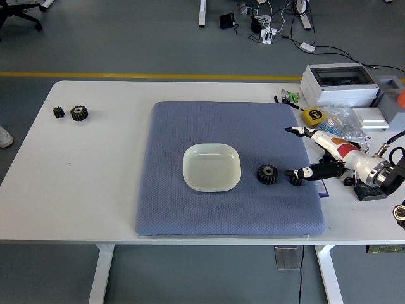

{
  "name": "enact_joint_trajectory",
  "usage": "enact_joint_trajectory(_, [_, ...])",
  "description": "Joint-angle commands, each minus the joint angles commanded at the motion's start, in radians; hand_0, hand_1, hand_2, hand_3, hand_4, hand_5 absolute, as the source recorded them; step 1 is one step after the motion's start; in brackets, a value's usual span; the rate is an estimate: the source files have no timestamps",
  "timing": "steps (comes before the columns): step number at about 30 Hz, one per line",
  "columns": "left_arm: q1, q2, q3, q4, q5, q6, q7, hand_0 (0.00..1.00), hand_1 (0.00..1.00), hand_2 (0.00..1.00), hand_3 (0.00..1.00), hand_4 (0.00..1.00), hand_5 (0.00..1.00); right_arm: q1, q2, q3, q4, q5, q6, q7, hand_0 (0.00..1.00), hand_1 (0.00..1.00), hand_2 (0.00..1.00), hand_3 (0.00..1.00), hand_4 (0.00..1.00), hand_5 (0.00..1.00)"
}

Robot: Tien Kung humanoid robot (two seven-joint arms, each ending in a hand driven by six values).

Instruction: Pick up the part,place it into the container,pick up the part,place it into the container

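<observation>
Over on the far left of the white table (95, 190) there are two spare gears, a small gear (58, 112) and just beside it a bigger dark gear (79, 113), both sitting flat and well away from everything else. Next comes the blue-grey mat (190, 215) in the middle, with the container (212, 167), a shallow white rounded-square dish, sitting on it and looking empty. To the right of the dish, near but not touching, is the part (267, 174), a black gear lying flat with its hole facing up, so no real long axis to speak of. Nothing sits between it and the dish. Just beside it is a second small part (296, 180) at the mat's right edge, and the right hand (314, 156) has its lower fingertips right at that one. Fingers are spread out, one pointing left higher up; can't tell if it's actually pinching anything. Behind the hand: a yellow tape measure (311, 116), a crinkly plastic bag (345, 123) and a white box (338, 85).
</observation>
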Motion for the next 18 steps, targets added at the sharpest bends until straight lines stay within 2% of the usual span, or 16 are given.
enact_joint_trajectory(5, [-0.002, 0.003, 0.001, 0.000, -0.003, 0.000, -0.001, 0.711, 0.671, 0.666, 0.565, 0.613, 0.542, 0.050, 0.014, -0.076, -0.067, -0.154, -0.026, 0.011, 0.748, 0.778, 0.819, 0.823, 0.998, 0.226])
enact_joint_trajectory(6, [-0.003, 0.002, 0.000, 0.000, -0.004, 0.000, -0.001, 0.711, 0.672, 0.666, 0.566, 0.614, 0.543, 0.057, 0.016, -0.089, -0.079, -0.178, -0.034, 0.014, 0.645, 0.715, 0.768, 0.765, 0.998, 0.231])
enact_joint_trajectory(7, [-0.002, 0.001, -0.001, 0.000, -0.004, 0.000, 0.000, 0.711, 0.672, 0.666, 0.566, 0.614, 0.543, 0.066, 0.021, -0.106, -0.095, -0.193, -0.046, 0.016, 0.645, 0.715, 0.768, 0.765, 0.998, 0.231])
enact_joint_trajectory(11, [0.002, -0.002, -0.003, 0.000, -0.003, 0.000, 0.002, 0.711, 0.672, 0.666, 0.566, 0.614, 0.543, 0.083, 0.035, -0.137, -0.136, -0.198, -0.061, 0.020, 0.645, 0.715, 0.768, 0.765, 0.998, 0.231])
enact_joint_trajectory(12, [0.003, -0.003, -0.003, 0.000, -0.003, 0.000, 0.003, 0.711, 0.672, 0.665, 0.566, 0.613, 0.542, 0.086, 0.039, -0.142, -0.148, -0.195, -0.065, 0.021, 0.591, 0.670, 0.732, 0.749, 0.998, 0.209])
enact_joint_trajectory(17, [0.003, -0.003, -0.004, 0.000, -0.003, 0.000, 0.002, 0.711, 0.672, 0.665, 0.566, 0.613, 0.542, 0.101, 0.057, -0.164, -0.202, -0.172, -0.078, 0.018, 0.591, 0.670, 0.732, 0.749, 0.998, 0.209])
enact_joint_trajectory(18, [0.003, -0.004, -0.005, 0.000, -0.003, 0.001, 0.002, 0.711, 0.672, 0.665, 0.566, 0.614, 0.544, 0.105, 0.062, -0.170, -0.216, -0.170, -0.080, 0.017, 0.491, 0.610, 0.666, 0.734, 0.998, 0.188])
